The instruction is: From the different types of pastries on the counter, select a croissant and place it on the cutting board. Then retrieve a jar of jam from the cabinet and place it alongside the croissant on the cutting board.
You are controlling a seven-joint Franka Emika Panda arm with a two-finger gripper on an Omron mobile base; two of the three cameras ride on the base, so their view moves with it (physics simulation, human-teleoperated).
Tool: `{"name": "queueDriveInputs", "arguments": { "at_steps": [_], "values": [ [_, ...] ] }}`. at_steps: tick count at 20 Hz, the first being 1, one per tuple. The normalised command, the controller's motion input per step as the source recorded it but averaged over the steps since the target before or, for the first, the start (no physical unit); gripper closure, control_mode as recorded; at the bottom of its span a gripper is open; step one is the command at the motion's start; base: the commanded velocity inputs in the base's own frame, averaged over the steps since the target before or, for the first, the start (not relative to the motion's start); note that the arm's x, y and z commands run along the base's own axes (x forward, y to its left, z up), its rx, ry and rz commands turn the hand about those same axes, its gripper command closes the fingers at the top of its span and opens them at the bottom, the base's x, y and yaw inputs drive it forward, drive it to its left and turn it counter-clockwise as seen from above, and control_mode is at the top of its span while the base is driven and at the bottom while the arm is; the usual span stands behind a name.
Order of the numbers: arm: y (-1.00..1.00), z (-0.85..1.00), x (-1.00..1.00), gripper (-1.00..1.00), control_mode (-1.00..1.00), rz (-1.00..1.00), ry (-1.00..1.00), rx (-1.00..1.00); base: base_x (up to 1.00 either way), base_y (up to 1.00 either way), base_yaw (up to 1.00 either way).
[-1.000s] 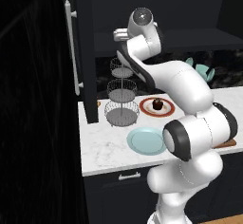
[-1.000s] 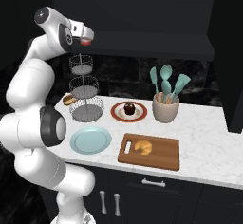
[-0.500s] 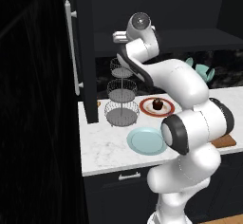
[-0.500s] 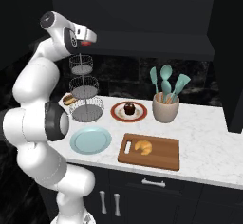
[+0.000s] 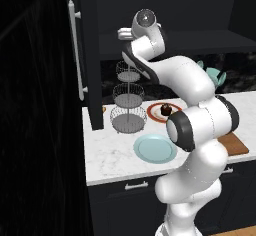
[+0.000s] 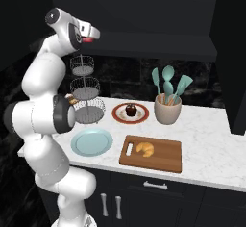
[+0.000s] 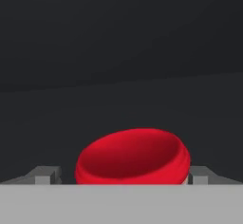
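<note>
Over the last second the arm has reached slightly further toward the cabinet [image 5: 85,55], and the pincer [image 6: 91,33] is closed around the jar of jam [image 7: 133,156], its red lid sitting between the two fingertips in the hand view. The croissant [image 6: 145,148] already lies on the cutting board [image 6: 168,161] on the table [image 6: 211,139]. The retrieval is still under way, so carrying the jar down beside the croissant is likely what remains.

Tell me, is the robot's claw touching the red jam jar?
Cannot tell. In the hand view the jar of jam sits between the gripper fingertips, but the grey band hides where they would meet it.
</note>
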Motion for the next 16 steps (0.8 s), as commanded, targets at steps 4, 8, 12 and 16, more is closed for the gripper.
{"name": "queueDriveInputs", "arguments": {
  "at_steps": [4, 8, 12, 16],
  "values": [
    [0.0, -0.18, 0.21, 1.0, -1.0, 0.0, 0.01, 0.03, 0.0, 0.0, 0.0],
    [-0.09, -0.2, 0.11, 1.0, -1.0, 0.0, 0.02, 0.06, 0.0, 0.0, 0.0],
    [-0.2, -0.04, 0.01, 1.0, -1.0, 0.0, 0.0, 0.04, 0.0, 0.0, 0.0],
    [-0.2, 0.0, -0.01, 1.0, -1.0, 0.0, -0.04, 0.0, 0.0, 0.0, 0.0]
  ]
}}
